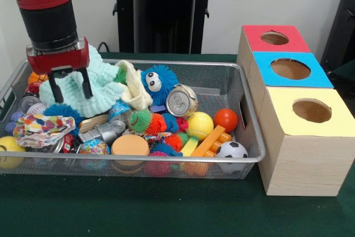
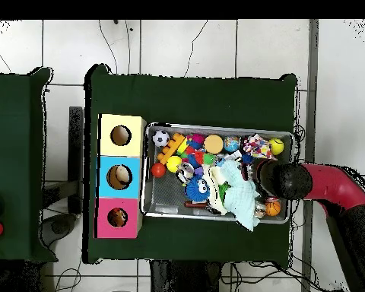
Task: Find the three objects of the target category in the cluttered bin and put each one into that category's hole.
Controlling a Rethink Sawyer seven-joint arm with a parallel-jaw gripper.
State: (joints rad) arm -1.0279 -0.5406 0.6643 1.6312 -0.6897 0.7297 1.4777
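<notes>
At the bin's [image 1: 138, 167] near rim lie a soccer ball [image 1: 231, 150], an orange disc [image 1: 130, 145] and a patterned cloth [image 1: 41, 127]; behind them sit a yellow ball [image 1: 200, 124], an orange ball [image 1: 226, 119] and a can [image 1: 181, 100]. Farther back, the gripper [image 1: 70, 91] hangs with its two fingers parted and nothing between them, directly over the mint cloth [image 1: 94, 87], which spreads beneath and toward the bin's middle. Which category is wanted cannot be told; if cloths, a straight descent would likely suffice. The front view shows the finger gap. The overhead view hides it under the arm, but shows something inside the blue box's hole [image 2: 120, 176] and the red box's hole [image 2: 117, 217].
</notes>
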